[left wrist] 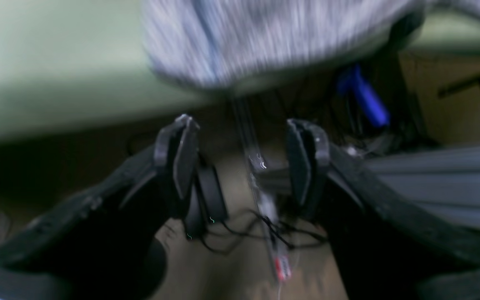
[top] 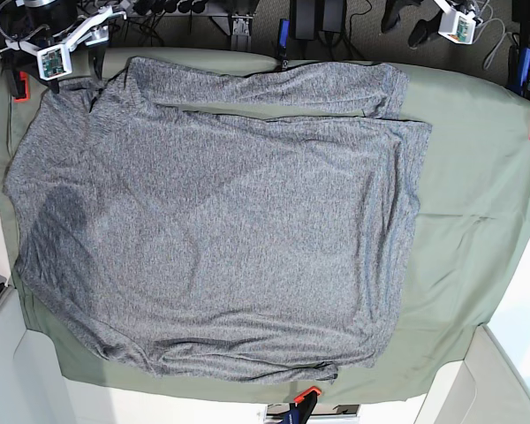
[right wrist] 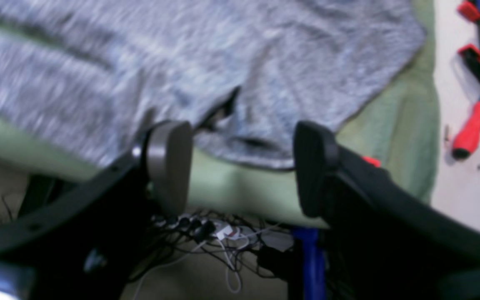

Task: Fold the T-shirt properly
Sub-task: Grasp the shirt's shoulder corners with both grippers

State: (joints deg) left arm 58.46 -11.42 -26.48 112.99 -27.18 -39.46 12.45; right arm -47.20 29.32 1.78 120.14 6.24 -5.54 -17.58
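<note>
Lying flat on the olive-green table cloth [top: 477, 203], the heather-grey knit T-shirt [top: 221, 230] is spread wide. Left gripper [left wrist: 244, 162] and right gripper [right wrist: 242, 166] both stand open, holding nothing.

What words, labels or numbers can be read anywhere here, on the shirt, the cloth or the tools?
None can be read.
T-shirt: plain speckled grey, no print or tag showing.
Table cloth: plain green, no marks.
Red-handled tools: blurred; no lettering can be made out.
Small red-and-white tag among the cables below the table: too blurred to read.
</note>
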